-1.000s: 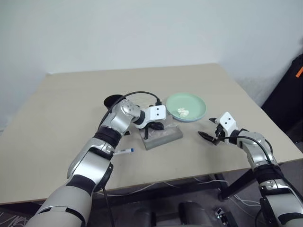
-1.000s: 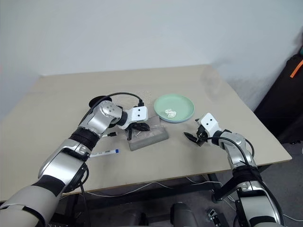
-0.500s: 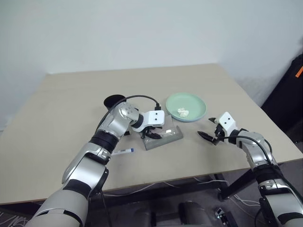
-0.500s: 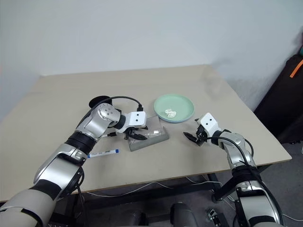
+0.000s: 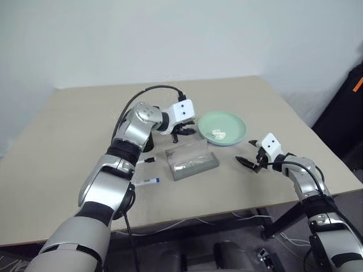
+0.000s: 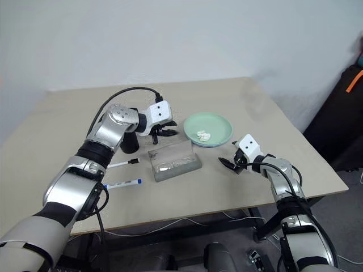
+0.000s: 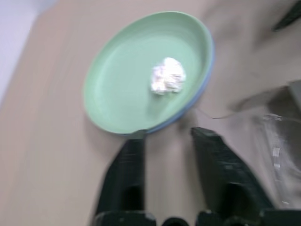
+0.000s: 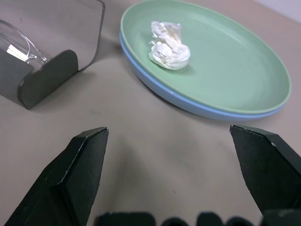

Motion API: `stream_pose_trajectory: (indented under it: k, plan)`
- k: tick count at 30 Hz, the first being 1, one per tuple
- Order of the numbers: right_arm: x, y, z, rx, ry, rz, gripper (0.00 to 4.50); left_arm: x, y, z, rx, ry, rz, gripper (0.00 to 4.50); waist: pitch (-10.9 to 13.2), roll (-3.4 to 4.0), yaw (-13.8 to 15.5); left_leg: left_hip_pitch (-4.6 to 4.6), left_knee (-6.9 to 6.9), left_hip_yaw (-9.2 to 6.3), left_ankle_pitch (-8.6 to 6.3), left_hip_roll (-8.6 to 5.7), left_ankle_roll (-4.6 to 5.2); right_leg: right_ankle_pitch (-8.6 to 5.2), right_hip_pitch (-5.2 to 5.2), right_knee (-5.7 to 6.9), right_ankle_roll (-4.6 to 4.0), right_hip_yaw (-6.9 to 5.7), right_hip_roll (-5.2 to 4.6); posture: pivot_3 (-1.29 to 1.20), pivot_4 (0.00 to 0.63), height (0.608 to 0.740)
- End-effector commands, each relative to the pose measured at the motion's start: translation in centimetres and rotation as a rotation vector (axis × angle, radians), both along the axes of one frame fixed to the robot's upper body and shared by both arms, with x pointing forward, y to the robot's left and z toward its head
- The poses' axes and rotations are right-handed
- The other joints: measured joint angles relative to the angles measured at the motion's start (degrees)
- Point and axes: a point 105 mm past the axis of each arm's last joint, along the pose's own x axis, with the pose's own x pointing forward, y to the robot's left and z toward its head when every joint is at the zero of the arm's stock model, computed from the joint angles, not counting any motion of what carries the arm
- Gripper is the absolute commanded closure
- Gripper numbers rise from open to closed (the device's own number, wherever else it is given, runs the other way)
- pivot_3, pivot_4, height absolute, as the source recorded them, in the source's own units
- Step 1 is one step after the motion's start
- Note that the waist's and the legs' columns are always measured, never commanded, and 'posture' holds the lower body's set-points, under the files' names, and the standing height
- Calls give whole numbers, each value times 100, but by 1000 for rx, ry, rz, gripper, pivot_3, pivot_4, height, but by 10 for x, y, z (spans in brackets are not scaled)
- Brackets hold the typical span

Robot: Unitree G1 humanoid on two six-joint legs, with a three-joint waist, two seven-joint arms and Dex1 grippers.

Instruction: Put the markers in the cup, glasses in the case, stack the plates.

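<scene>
Left gripper (image 6: 165, 132) lifted off case (image 6: 174, 160), fingers slightly apart, empty; glasses (image 6: 168, 165) inside. Right gripper (image 6: 229, 164) spread wide.

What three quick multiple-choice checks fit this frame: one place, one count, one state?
1. Where do the glasses lie?
A. on the floor
B. in the case
C. on a chair

2. How many markers lie on the table?
A. one
B. four
C. two

3. How is the right hand?
A. open, holding nothing
B. shut on a cloth
C. shut on a spoon

Key:
1 B: the clear frame rests inside the open grey box.
2 C: one blue-capped pen lies near the table's front edge, and a second lies just behind it.
3 A: its two black fingers stand wide apart over bare table.
</scene>
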Motion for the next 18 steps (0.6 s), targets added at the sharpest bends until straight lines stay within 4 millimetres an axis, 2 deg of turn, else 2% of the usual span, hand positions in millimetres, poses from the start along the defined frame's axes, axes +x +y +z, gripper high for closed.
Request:
stream_pose_trajectory:
  k: [1,6,11,15,18]
  plan:
    - [7,5,22,16,-76,22,0,9,12,1,76,-63,41,4476,0,0,5,0,0,0,0,0,0,0,0,1,0,0,0,0,0,720]
    - [7,9,37,104,-95,44,0,11,25,-29,183,-42,88,4476,-1,-2,6,0,1,-1,0,-2,0,3,2,-1,4,1,0,0,0,720]
    - [6,12,48,148,-104,72,0,2,24,-53,211,31,67,4476,-1,-2,7,-3,1,-1,0,-2,0,5,1,-2,8,1,-1,0,0,720]
    - [5,14,52,168,-104,97,0,-6,27,-63,229,77,34,4476,-2,-5,7,-4,1,-3,0,-1,0,5,0,-1,8,0,-1,0,0,720]
    - [2,17,56,192,-92,140,0,-26,20,-57,141,175,-89,4476,-3,-5,1,-3,1,-2,0,0,0,6,0,0,8,0,-1,0,0,720]
